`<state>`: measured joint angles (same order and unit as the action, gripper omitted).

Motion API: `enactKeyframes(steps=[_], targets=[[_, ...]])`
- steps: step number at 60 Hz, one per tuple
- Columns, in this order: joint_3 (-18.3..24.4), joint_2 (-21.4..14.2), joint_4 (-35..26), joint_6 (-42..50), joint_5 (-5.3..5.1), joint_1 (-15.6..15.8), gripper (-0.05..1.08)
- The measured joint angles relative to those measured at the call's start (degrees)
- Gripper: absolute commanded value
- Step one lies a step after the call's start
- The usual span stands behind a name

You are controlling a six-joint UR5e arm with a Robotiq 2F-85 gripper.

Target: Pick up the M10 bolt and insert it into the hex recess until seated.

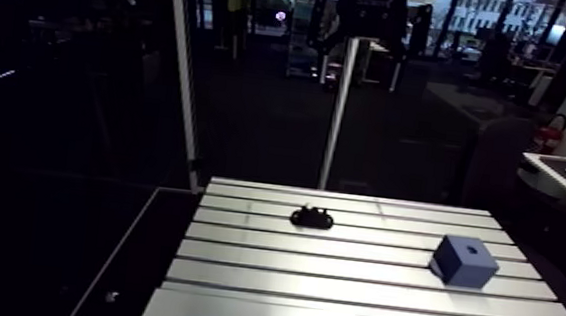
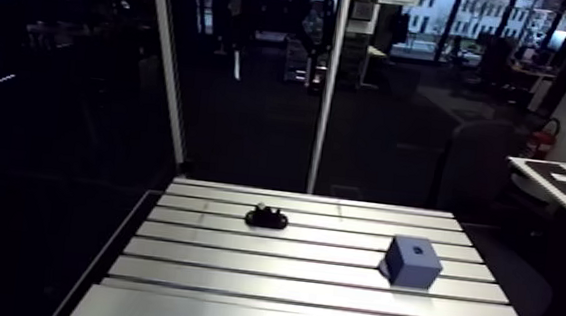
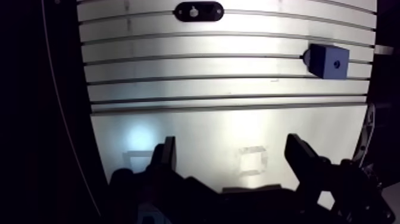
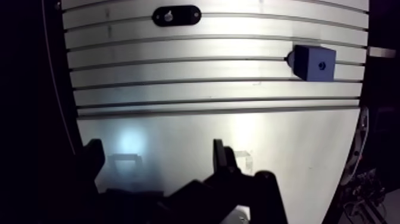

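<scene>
A small black holder (image 1: 312,216) lies on the far part of the slotted table (image 1: 335,276), with a pale bolt head (image 3: 193,10) showing at its middle. A blue block (image 1: 464,261) with a dark recess (image 3: 337,62) in its top face sits to the right, a few slots nearer. In the wrist view my gripper (image 3: 232,156) hovers over the smooth near strip of the table, well short of both objects. Its two dark fingers (image 3: 164,156) stand wide apart with nothing between them.
The table's left edge (image 1: 169,249) drops to a dark lower shelf. A white upright post (image 1: 337,115) rises behind the far edge. Bare slotted surface separates the holder and the block.
</scene>
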<state>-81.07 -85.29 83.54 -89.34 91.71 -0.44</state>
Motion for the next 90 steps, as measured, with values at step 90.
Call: enactKeyframes(steps=[90], targets=[[-8.9, 0.13, 15.49, -0.64, 0.37, 1.0, 0.0]])
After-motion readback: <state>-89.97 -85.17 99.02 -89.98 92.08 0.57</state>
